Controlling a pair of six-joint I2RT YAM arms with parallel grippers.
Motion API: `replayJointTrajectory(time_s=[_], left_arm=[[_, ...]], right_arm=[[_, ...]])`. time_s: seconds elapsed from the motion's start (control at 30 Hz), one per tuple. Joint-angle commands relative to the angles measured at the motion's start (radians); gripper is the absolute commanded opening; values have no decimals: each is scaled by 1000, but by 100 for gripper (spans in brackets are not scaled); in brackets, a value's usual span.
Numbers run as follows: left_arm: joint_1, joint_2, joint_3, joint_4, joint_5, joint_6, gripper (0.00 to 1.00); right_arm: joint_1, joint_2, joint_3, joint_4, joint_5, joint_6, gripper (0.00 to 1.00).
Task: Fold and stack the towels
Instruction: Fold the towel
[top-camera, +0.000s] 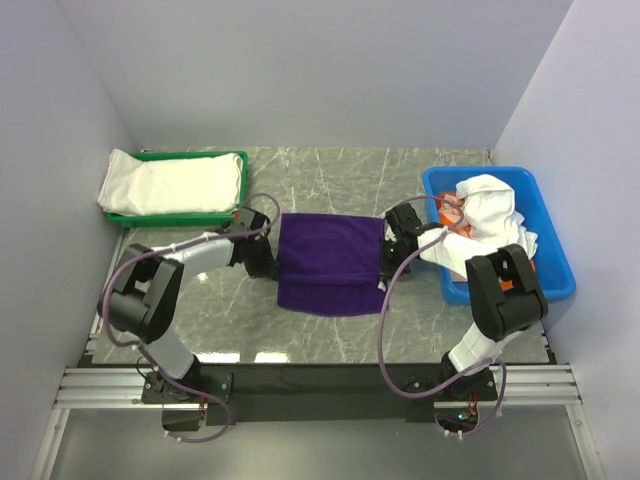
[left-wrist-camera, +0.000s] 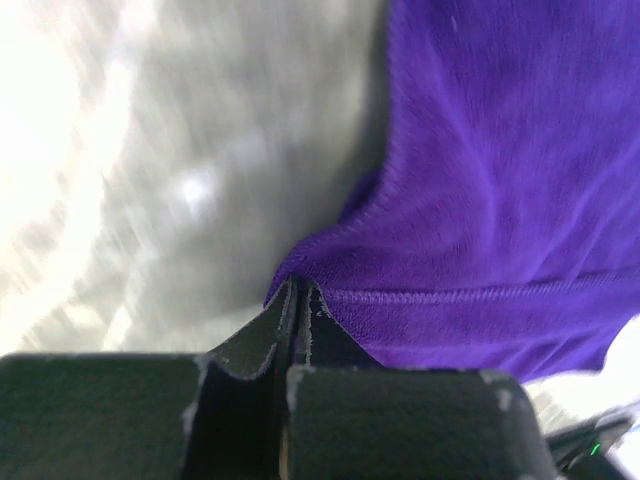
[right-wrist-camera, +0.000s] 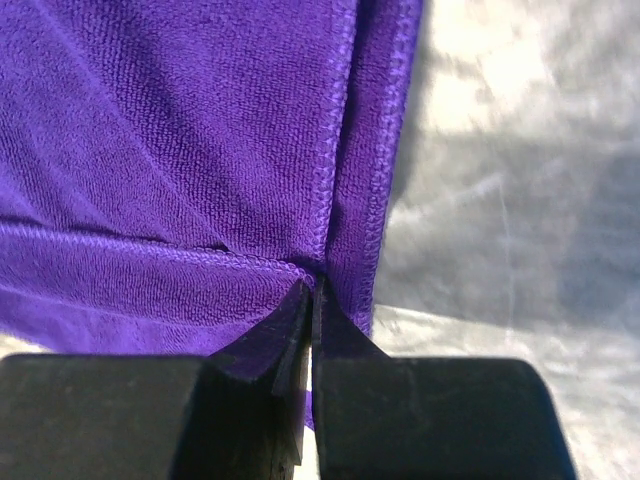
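A deep purple towel (top-camera: 330, 255) lies spread on the marble table between the two arms, with a fold line across its near part. My left gripper (top-camera: 270, 265) is at its left edge. In the left wrist view that gripper (left-wrist-camera: 297, 288) is shut, pinching the corner of the purple towel (left-wrist-camera: 500, 200). My right gripper (top-camera: 388, 265) is at the towel's right edge. The right wrist view shows it (right-wrist-camera: 312, 288) shut on the hemmed edge of the purple towel (right-wrist-camera: 170, 150). A folded white towel (top-camera: 170, 183) rests on the green tray (top-camera: 170, 218).
The blue bin (top-camera: 558, 262) at the right holds crumpled white towels (top-camera: 490, 205) and a bit of orange cloth (top-camera: 452, 212). The green tray sits at the back left against the wall. Grey walls close in both sides and the back.
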Motion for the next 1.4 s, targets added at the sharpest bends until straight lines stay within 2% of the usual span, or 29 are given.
replayJointTrajectory(time_s=[0.0,0.13,0.27,0.6,0.93,1.17,1.37], left_arm=[[77,74,108,-27,-58,54,1],[110,143,281,-87,-72,107,1],[110,125,336,-127,-58,140,1],[107,-52,285,-179,-64,161,1],[99,-179,247,-193,-21,158,1],[96,-205,141,-136,-6,149,1],[93,-124,40,-33,2,141,1]], right_arm=[[-4,77,62,62,18,32,0],[-4,107,130,82,21,38,0],[-4,76,196,18,70,-14,0],[-2,-91,171,-68,169,-84,0],[-4,-245,179,-104,160,-116,0],[-2,-265,75,-64,127,-100,0],[-2,-185,-17,7,94,-60,0]])
